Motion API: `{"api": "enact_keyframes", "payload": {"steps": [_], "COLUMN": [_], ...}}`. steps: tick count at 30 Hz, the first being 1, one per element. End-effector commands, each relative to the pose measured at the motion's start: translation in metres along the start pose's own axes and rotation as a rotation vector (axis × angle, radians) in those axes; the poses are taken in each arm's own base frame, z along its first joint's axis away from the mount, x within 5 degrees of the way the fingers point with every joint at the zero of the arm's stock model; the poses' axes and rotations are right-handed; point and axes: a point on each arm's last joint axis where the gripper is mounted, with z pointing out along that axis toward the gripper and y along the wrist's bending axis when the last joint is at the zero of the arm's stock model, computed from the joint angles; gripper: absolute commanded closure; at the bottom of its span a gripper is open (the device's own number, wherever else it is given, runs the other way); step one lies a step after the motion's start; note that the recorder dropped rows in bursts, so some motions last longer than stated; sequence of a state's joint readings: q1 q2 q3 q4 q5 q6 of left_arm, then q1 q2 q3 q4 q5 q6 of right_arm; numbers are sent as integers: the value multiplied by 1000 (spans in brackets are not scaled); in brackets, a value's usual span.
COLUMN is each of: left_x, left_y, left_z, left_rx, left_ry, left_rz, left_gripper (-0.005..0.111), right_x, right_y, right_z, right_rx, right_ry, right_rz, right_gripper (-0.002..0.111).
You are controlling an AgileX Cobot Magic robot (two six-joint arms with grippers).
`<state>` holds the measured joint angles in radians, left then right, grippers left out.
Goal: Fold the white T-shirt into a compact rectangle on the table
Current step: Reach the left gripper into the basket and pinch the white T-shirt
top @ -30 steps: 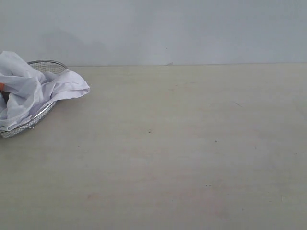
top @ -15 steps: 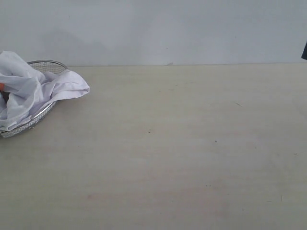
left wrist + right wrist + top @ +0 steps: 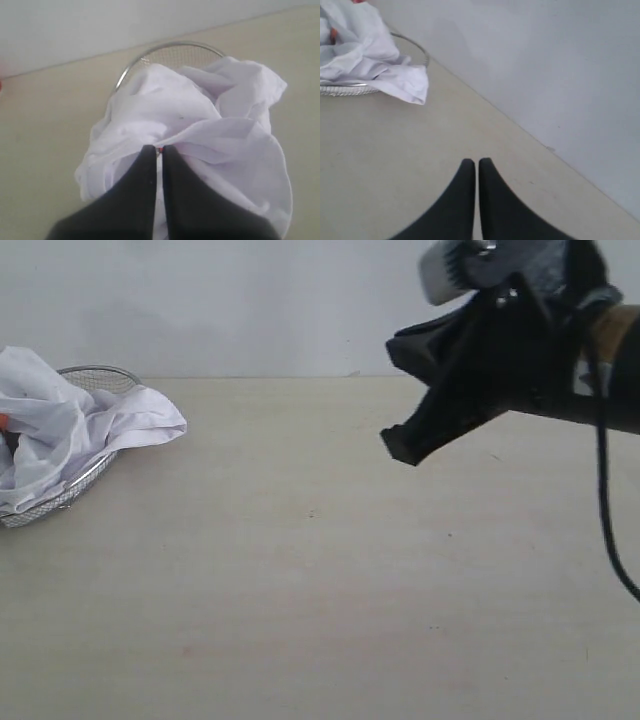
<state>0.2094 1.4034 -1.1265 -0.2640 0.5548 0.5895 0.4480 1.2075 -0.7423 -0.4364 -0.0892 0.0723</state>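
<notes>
Right gripper [image 3: 402,447] over table [image 3: 300,620] right half, fingers clenched, empty. Left gripper [image 3: 157,150] clenched over cloth; contact unclear. Far edge, left end: white T-shirt [image 3: 70,430] crumpled in wire basket [image 3: 95,369], no clear axis, flap overhanging rim rightward.

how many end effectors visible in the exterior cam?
1. The right end effector, upper right above the table. The left end effector is outside that view; its wrist camera shows it over the white T-shirt.
</notes>
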Motion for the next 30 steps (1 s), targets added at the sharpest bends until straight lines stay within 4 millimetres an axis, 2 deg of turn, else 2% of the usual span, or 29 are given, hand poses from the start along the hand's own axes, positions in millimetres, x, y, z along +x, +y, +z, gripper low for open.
{"api": "enact_keyframes", "payload": {"steps": [1, 3, 4, 9, 10, 12, 15, 17, 19, 22, 24, 30], "left_x": [-12, -13, -12, 17, 17, 17, 20, 21, 22, 22, 24, 35], "left_y": [10, 21, 31, 85, 91, 90, 91, 91, 90, 90, 90, 96], "left_z": [18, 29, 37, 57, 60, 66, 72, 73, 73, 73, 73, 77], "left_rx": [124, 191, 236, 318, 341, 355, 358, 360, 364, 371, 368, 292], "left_ry": [142, 180, 171, 79, 17, -18, -12, -3, 0, 6, 23, 106], "left_rz": [71, 55, -14, -226, -258, -157, -147, -143, -141, -137, -119, -25], "left_gripper": [102, 102, 102, 102, 102, 102, 101, 94, 81, 54, 44, 41], "right_x": [-15, -20, -24, -20, -15, -5, 1, 4, 4, 4, 5, 12], "right_y": [13, 15, 16, 19, 21, 26, 28, 29, 29, 28, 26, 14], "right_z": [27, 40, 55, 111, 123, 136, 140, 142, 142, 142, 142, 141], "right_rx": [-57, -67, -72, -89, -97, -111, -118, -121, -121, -119, -114, -88], "right_ry": [93, 101, 106, 181, 196, 224, 250, 260, 258, 256, 263, 309], "right_rz": [-105, -121, -123, -159, -171, -173, -174, -174, -174, -173, -171, -160], "right_gripper": [108, 108, 108, 108, 108, 108, 108, 108, 108, 108, 108, 108]}}
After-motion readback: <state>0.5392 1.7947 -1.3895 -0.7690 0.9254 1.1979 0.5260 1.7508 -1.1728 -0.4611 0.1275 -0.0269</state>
